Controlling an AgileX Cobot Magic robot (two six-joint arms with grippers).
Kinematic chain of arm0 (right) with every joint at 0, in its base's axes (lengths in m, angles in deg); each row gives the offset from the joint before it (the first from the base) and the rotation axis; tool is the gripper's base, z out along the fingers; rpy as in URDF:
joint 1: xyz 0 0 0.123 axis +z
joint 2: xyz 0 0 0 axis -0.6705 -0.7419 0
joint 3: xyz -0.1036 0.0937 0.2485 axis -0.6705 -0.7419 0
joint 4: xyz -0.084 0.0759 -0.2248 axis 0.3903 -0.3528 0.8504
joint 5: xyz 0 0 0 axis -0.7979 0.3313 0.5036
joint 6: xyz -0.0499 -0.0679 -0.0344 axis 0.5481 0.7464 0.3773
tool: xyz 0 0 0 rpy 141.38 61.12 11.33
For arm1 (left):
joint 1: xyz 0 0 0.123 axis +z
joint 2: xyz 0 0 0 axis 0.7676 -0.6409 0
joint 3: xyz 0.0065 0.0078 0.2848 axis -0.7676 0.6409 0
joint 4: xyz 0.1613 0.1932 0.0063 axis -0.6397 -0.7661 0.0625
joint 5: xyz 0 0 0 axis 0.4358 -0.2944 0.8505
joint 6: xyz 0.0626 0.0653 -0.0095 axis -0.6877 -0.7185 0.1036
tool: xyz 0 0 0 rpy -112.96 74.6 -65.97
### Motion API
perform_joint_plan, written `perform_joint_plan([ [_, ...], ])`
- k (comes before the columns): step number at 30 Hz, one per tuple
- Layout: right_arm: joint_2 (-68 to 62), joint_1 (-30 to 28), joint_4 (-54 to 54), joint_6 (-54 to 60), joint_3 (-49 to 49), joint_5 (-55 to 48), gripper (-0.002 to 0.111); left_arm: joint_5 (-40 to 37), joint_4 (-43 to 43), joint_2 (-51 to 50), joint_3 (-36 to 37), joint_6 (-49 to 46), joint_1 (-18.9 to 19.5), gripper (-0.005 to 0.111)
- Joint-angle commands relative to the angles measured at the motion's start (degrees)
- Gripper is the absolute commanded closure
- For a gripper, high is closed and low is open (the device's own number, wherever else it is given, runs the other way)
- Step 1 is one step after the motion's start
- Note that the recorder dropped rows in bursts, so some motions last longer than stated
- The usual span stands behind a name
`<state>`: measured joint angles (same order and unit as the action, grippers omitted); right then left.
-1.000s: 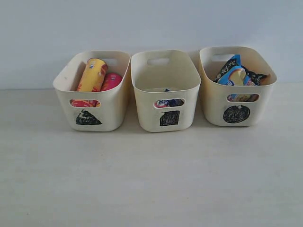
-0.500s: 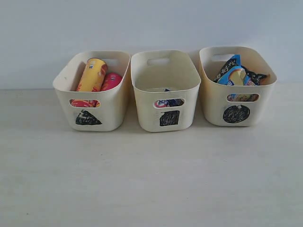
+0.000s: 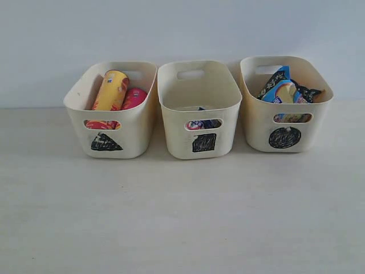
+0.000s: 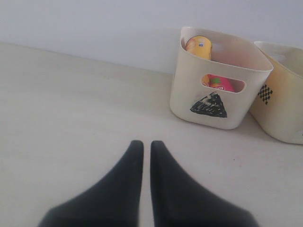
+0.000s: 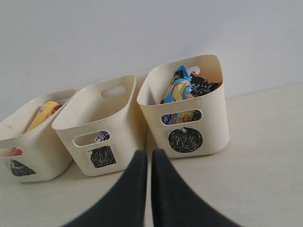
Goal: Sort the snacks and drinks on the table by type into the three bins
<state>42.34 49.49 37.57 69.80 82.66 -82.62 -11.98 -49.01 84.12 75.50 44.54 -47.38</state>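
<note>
black fingers of the left gripper [image 4: 147, 144] lie pressed nearly together, only a thin slit between them, pinching nothing. they hang over bare table [image 4: 71, 109]. the right gripper [image 5: 148, 152] looks the same: jaws closed to a slit and empty, tips toward the gap between the square bin [image 5: 118, 127] and its neighbour with the circle mark.

cream plastic, the square bin [image 3: 177, 140] stands in the middle of the row on the table. low inside it lies a small white-blue carton [image 3: 203, 123], seen mostly through the front slot handle. close beside the square bin on its left in the exterior view is the triangle bin [image 3: 137, 134]. in it a yellow tube [image 3: 111, 90] leans, its top above the rim, with a pink tube [image 3: 134, 98] touching it on the side nearer the square bin. on the square bin's right stands the circle bin [image 3: 256, 134], holding a blue packet [image 3: 280, 90] and a black packet [image 3: 308, 92] that poke up past its rim.
</note>
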Motion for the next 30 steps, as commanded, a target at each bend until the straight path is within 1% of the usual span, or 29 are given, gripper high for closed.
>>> perform_joint_plan([
  [1, 0.1, -0.6, 3.8, 4.8, -0.1, -0.4, 0.108, -0.2, 0.6, 0.1, 0.2, 0.0, 0.1, 0.102],
  [5, 0.1, -1.1, 5.0, 13.9, -0.1, -1.3, 0.108, -0.2, 0.6, 0.1, 0.2, 0.0, 0.1, 0.102],
  [8, 0.1, -1.2, 5.5, 17.0, -0.7, -1.1, 0.108, -0.2, 0.6, 0.1, 0.2, 0.0, 0.1, 0.102],
  [11, 2.5, -3.3, 5.5, 14.7, -3.6, -0.9, 0.108, -0.2, 0.6, 0.1, 0.2, 0.0, 0.1, 0.102],
  [14, 8.5, -4.6, 5.5, 9.9, -8.7, -0.9, 0.108, -0.2, 0.6, 0.1, 0.2, 0.0, 0.1, 0.102],
  [15, 10.5, -4.6, 5.5, 8.4, -8.8, -0.9, 0.108, -0.2, 0.6, 0.1, 0.2, 0.0, 0.1, 0.102],
  [17, 10.5, -4.7, 7.4, 6.9, -8.8, -5.5, 0.108, -0.2, 0.6, 0.1, 0.2, 0.0, 0.1, 0.102],
  [19, 10.5, -4.7, 8.3, 6.1, -8.8, -6.5, 0.108, -0.2, 0.6, 0.1, 0.2, 0.0, 0.1, 0.102],
  [25, 10.5, -4.7, 9.5, 5.3, -8.8, -4.8, 0.108, 0.0, 0.6, 0.1, 0.2, 0.0, 0.1, 0.102],
  [30, 10.5, -4.7, 10.7, 5.3, -8.8, -6.6, 0.108, 0.0, 0.6, 0.1, 0.2, 0.0, 0.1, 0.102],
])
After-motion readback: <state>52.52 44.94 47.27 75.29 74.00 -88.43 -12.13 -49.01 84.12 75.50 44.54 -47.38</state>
